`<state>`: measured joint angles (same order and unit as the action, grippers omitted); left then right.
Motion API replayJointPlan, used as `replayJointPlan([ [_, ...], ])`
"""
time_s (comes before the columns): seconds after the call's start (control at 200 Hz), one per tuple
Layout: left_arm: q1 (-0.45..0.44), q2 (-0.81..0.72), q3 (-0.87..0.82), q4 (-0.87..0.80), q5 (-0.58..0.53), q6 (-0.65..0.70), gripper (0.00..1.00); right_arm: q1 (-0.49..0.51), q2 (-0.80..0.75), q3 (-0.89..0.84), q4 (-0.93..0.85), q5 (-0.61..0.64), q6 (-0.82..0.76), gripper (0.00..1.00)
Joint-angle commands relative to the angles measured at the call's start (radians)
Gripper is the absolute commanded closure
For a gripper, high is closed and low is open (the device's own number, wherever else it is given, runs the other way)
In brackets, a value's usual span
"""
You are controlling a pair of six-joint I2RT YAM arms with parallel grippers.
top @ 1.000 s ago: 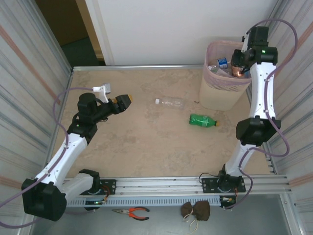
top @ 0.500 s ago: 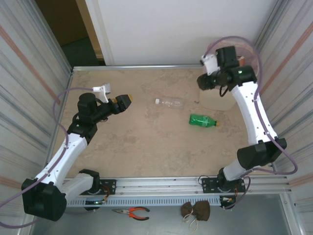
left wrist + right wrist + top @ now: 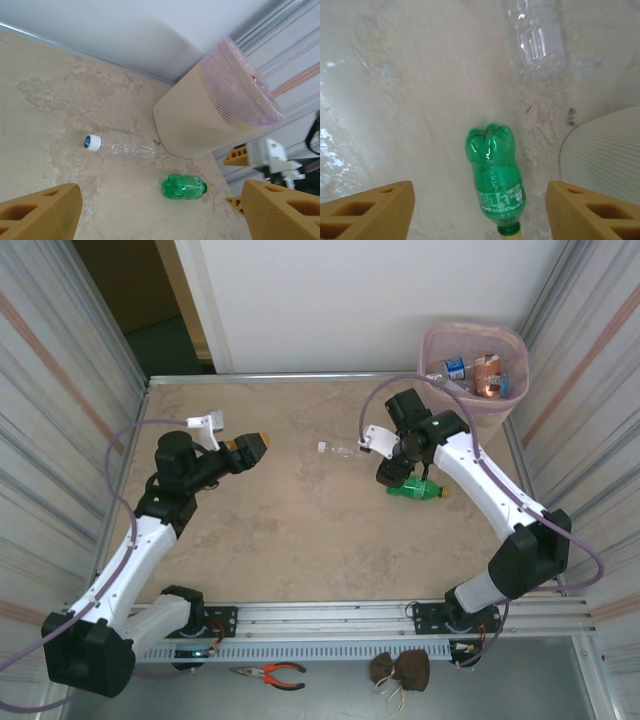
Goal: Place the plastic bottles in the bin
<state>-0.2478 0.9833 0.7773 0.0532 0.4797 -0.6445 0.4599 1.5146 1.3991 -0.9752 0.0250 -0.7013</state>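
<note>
Right fingers (image 3: pixel 392 472): apart, hanging over the green bottle (image 3: pixel 495 175), one to each side, not touching it.
Left fingers (image 3: pixel 252 448): apart, empty, above the counter's (image 3: pixel 280 540) left half.
Clear bottle (image 3: pixel 122 146): lying near the bin (image 3: pixel 200 120) base.
Bin: far right corner, binned bottles (image 3: pixel 470 370) inside.
Open room: bare counter left of and nearer than both loose bottles.

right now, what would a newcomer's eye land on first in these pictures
The bright green bottle lying on the pale tabletop near the bin stands out first, with the right fingers spread open just above it. Next comes the bin itself, tall and beige with a pink liner, in the far right corner with other bottles inside. A clear bottle lies on its side just left of the bin.
</note>
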Motion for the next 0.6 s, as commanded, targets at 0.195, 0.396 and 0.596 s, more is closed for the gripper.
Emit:
replayJointPlan([
  [0.195, 0.01, -0.031, -0.004, 0.0, 0.019, -0.009, 0.17, -0.001, 0.163, -0.113, 0.156, 0.073, -0.075, 0.15],
  [0.396, 0.012, -0.036, -0.002, -0.012, 0.013, -0.003, 0.17, -0.022, 0.283, -0.099, 0.172, 0.112, -0.099, 0.13],
  [0.596, 0.015, -0.04, 0.0, -0.013, 0.012, -0.003, 0.16, -0.064, 0.376, -0.09, 0.197, 0.133, -0.095, 0.14],
])
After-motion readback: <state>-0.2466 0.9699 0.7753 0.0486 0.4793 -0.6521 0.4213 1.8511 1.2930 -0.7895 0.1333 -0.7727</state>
